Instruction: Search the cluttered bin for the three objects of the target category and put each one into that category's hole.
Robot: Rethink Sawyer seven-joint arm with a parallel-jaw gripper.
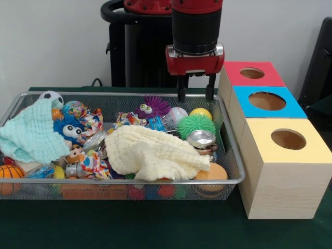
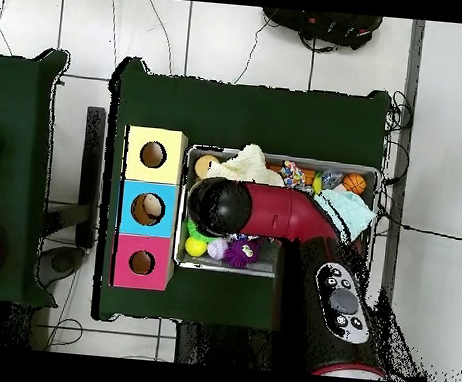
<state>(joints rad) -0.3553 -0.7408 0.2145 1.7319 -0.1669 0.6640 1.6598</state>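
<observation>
My gripper (image 1: 196, 94) hangs open and empty over the far right end of the wire mesh bin (image 1: 234, 155), its fingertips level with the far rim. Right below it lie a yellow ball (image 1: 201, 112), a green spiky ball (image 1: 196, 124) and a silver tin (image 1: 201, 138). A cream cloth (image 1: 150, 150) covers the bin's middle and a mint cloth (image 1: 31, 135) its left end. Three wooden boxes with holes stand to the right: red-topped (image 1: 252, 73), blue-topped (image 1: 267, 101) and yellow-topped (image 1: 288, 140). In the overhead view the arm's black wrist (image 2: 219, 206) hides the gripper.
The bin also holds a purple fuzzy toy (image 1: 150, 109), a blue fuzzy toy (image 1: 70, 128), a soccer ball (image 1: 51, 97), a basketball (image 1: 9, 174), an orange ball (image 1: 211, 172) and patterned rags. Something pale shows inside the blue box's hole (image 2: 148, 209). Green cloth covers the table (image 1: 155, 228).
</observation>
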